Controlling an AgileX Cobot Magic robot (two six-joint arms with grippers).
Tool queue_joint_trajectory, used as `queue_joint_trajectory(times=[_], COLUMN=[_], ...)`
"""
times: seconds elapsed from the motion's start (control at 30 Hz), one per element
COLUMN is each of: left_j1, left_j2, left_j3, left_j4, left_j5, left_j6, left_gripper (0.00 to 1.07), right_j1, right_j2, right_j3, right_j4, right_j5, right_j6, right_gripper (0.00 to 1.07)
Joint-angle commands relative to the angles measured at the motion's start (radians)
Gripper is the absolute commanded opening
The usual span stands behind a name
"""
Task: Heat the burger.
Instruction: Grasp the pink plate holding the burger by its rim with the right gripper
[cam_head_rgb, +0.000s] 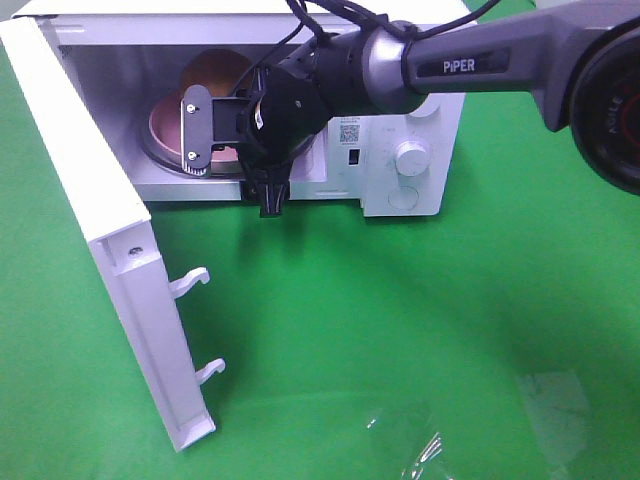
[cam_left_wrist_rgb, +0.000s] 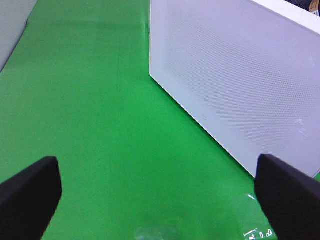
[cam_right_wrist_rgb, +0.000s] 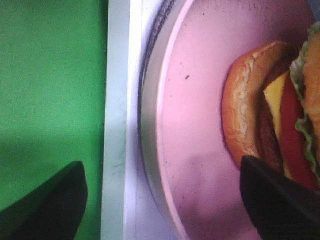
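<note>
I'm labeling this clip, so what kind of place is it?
Likely a robot test bench staged as a kitchen: a microwave with its door open on a green cloth, and a burger on a plate inside.

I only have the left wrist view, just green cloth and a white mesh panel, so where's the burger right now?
Observer: The burger sits on a pink plate inside the open microwave.
Operator: Okay, and is the right arm holding it?
Observer: No. The right gripper is at the microwave's mouth with its jaws apart, closed on nothing.
Operator: Is the door in the way?
Observer: The door is swung wide open toward the camera, to the left of the opening; that mesh panel you see is the door.
</note>
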Motion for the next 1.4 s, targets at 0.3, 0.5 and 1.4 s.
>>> queue_joint_trajectory(times=[0.3,0.5,1.4], left_j1=[0.002,0.002,0.002], left_j2=[-0.017,-0.017,-0.017], left_j3=[0.001,0.001,0.001], left_j4=[-0.007,-0.007,-0.007], left_j5=[-0.003,-0.003,-0.003], left_j6=[-0.005,-0.005,-0.005], left_gripper=[0.97,0.97,0.97], right_j1=[-0.001,-0.007,-0.007], right_j2=[0.061,0.061,0.061], right_j3=[-0.065,-0.065,-0.065], right_j4=[0.117,0.141,0.186], right_j5=[-0.007,-0.004,0.002], right_j6=[-0.050,-0.056,-0.041], right_gripper=[0.78,0.75,0.00])
